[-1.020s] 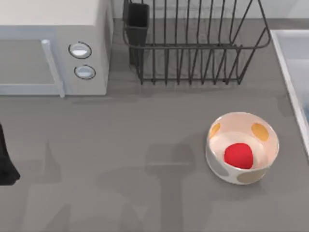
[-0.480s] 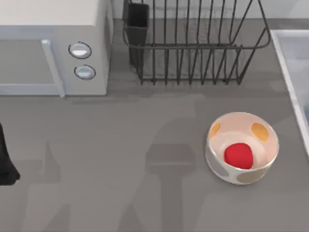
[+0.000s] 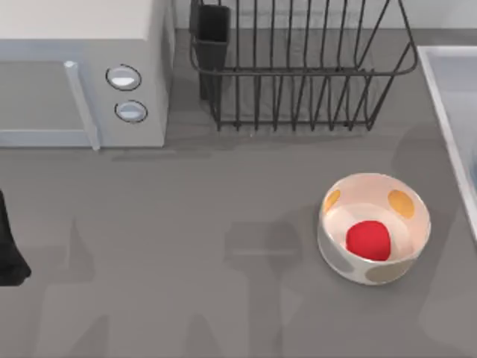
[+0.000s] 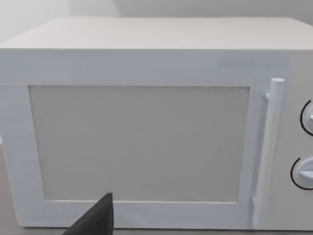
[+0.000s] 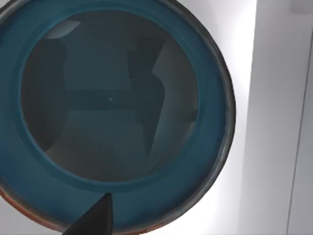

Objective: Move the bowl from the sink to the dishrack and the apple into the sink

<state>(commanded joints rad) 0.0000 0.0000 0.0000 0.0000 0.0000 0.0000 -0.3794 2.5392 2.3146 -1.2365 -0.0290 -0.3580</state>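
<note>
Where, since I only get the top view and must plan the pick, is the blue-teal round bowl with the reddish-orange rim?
Observer: In the right wrist view, the blue-teal round bowl sits upright and empty in the pale grey-white rectangular sink.
Operator: And my right gripper?
Observer: The right gripper is above the bowl, its camera looking straight down into it.
Operator: What about the left side?
Observer: The left arm is parked at the table's left edge, and its wrist camera faces the white microwave's door.
</note>
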